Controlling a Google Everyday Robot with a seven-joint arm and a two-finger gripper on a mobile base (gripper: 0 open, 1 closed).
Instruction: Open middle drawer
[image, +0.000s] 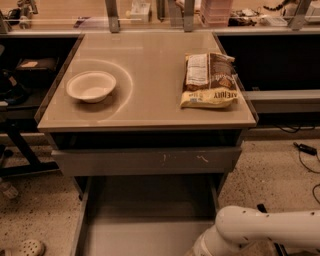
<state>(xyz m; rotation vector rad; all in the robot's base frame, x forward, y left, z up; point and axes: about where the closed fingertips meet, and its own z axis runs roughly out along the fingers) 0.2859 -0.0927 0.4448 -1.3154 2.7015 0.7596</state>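
The middle drawer (145, 235) stands pulled out toward me below the table. Its grey inside shows, and its flat front is cut off by the bottom edge of the view. Above it is the grey drawer front with white scratches (150, 161), which is closed. My white arm (265, 229) reaches in from the bottom right, with its wrist (206, 247) at the drawer's near right corner. The gripper is below the bottom edge of the view and hidden.
On the tabletop (150, 75) sit a white bowl (91, 85) at the left and a snack bag (209, 80) at the right. Dark shelves flank the table. Cables (305, 148) lie on the floor at the right, and a shoe (27, 247) at the bottom left.
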